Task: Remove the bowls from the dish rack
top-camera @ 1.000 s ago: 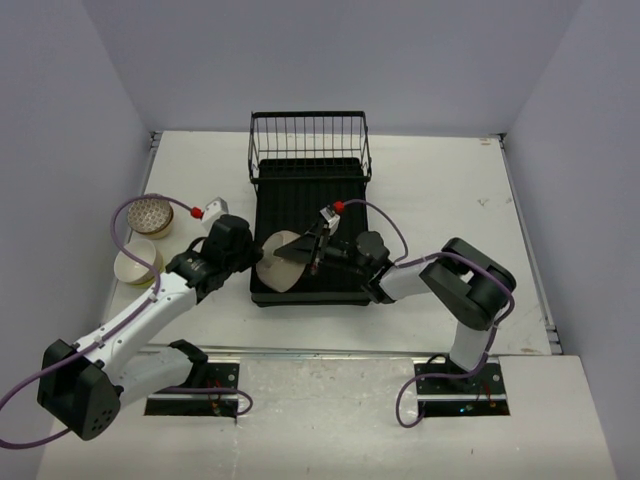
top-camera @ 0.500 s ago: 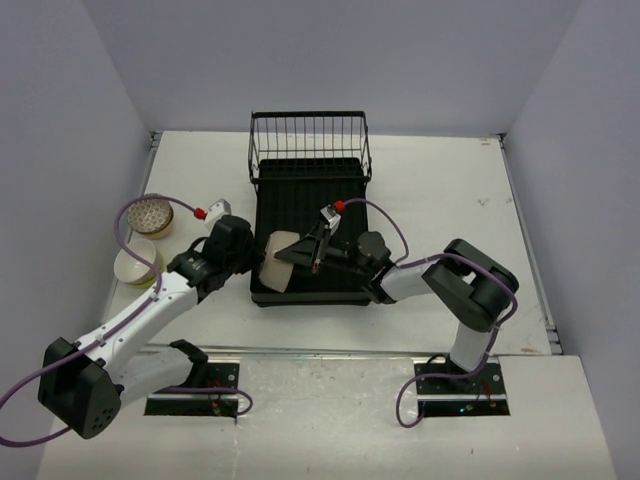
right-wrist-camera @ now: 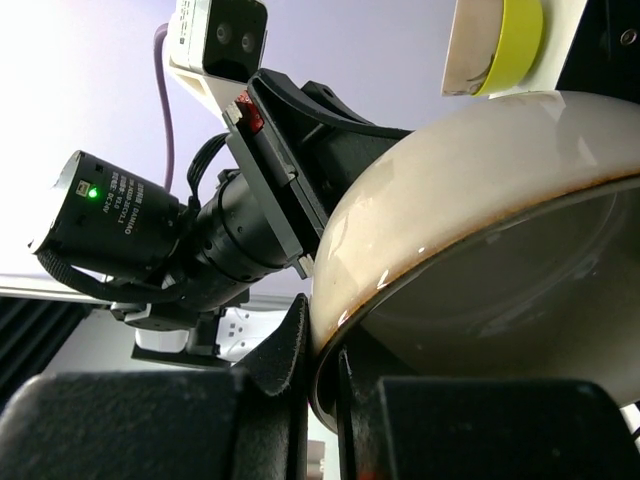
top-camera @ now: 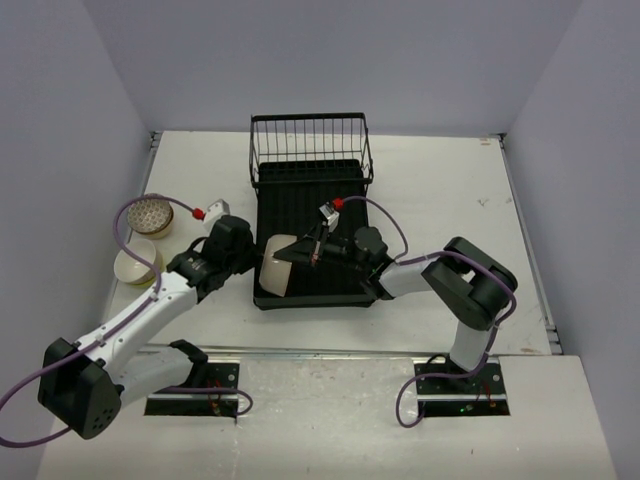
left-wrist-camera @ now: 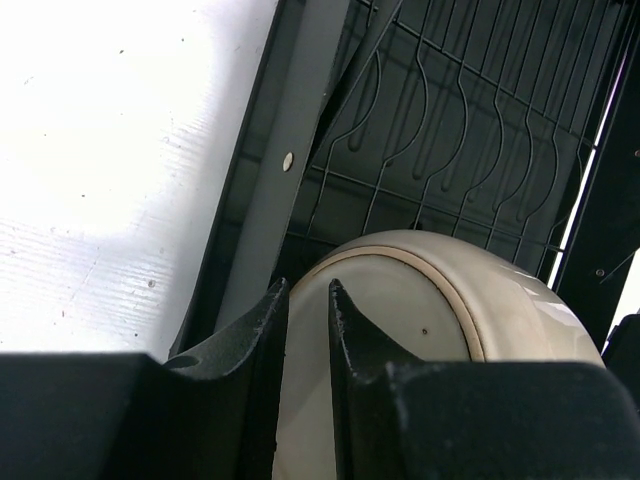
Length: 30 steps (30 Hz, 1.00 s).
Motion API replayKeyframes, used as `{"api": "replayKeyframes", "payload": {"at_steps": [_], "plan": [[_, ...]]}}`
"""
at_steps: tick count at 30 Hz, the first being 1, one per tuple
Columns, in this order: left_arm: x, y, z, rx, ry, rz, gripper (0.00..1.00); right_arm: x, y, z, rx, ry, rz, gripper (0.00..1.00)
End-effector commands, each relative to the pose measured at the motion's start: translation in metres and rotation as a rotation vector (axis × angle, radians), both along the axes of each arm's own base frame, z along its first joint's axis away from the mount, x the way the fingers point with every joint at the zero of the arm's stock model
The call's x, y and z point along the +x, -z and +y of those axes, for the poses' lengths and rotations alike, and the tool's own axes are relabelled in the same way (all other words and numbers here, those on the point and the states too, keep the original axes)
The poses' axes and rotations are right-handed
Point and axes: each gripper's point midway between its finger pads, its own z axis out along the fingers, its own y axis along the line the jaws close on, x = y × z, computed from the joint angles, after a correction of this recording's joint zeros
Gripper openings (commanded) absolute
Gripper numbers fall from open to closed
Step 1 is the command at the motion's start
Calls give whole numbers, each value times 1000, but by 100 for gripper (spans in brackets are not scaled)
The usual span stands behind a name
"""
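Observation:
A cream bowl (top-camera: pixel 275 262) stands on edge over the near left corner of the black dish rack (top-camera: pixel 310 215). My left gripper (top-camera: pixel 257 262) is nearly shut against its base. In the left wrist view, the gripper (left-wrist-camera: pixel 305 300) has both fingers against the base of the bowl (left-wrist-camera: pixel 450 300). My right gripper (top-camera: pixel 303 255) is shut on the bowl's rim. In the right wrist view, the gripper (right-wrist-camera: pixel 322 350) clamps the brown-edged lip of the bowl (right-wrist-camera: pixel 470 180). On the table at the left sit a net-patterned bowl (top-camera: pixel 150 214) and a cream bowl (top-camera: pixel 137 266) with a lime-yellow edge (right-wrist-camera: pixel 510 45) under it.
The rack's wire basket (top-camera: pixel 310 140) rises at its far end. Wire dividers (left-wrist-camera: pixel 440 130) line the rack floor beside the held bowl. The left arm's camera housing (right-wrist-camera: pixel 120 215) is close in front of the right wrist. Walls enclose the table on three sides.
My right gripper has closed on the bowl's rim. The bowl has turned from a tilt to standing on edge and shifted slightly left. The left gripper stayed against the bowl's base.

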Motion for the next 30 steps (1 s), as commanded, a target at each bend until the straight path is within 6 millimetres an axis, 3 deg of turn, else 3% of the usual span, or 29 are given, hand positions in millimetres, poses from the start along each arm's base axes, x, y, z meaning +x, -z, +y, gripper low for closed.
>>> {"api": "replayKeyframes", "payload": {"at_steps": [1, 13, 22, 30], "plan": [[4, -15, -8, -44, 18, -51, 24, -23, -3, 8, -19, -119, -25, 0], [4, -26, -12, -153, 6, -157, 28, -34, -25, 5, 74, -173, -139, 0], [6, -36, -10, -188, -13, -222, 30, -18, -55, 2, 254, -186, -182, 0], [10, -45, -8, -187, -23, -257, 33, -15, -68, -1, 292, -205, -204, 0]]}}
